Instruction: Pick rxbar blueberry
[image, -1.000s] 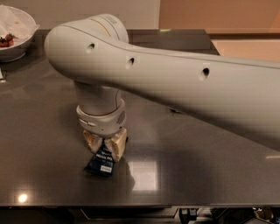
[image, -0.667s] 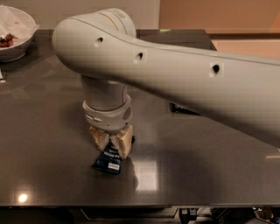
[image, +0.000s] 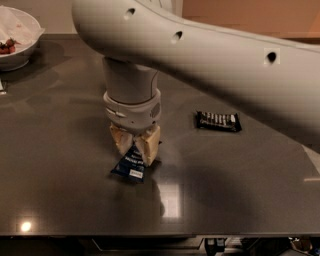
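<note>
A robot arm (image: 210, 55) reaches down over a dark table (image: 60, 195), its gripper (image: 137, 157) set on the blue bar (image: 129, 168), which is to the left of the black bar (image: 218, 121) and nearer the table's front edge. The 2 tan fingers (image: 150, 145) are drawn in close, pinching the upper end of the blue wrapper between their tips. The wrapper's lower end, with its small white label, sticks out below the fingers toward the camera. That end hangs a few cm clear of the tabletop. The black bar, the 1 item here that could be mistaken for the target, lies flat and apart from the gripper, well clear of the grasp. A white bowl (image: 31, 36) holding something red sits far to the black bar's left, at the table's back corner.

The step in hand appears to be the lift, with the pick about half done: the right bar is between the fingers, and it is already raised a little. The next move calls for carrying the lift on straight up, keeping the pinch firm. The hold is on 1 end only, so the thin, slick wrapper could swing or slip out as it rises.
</note>
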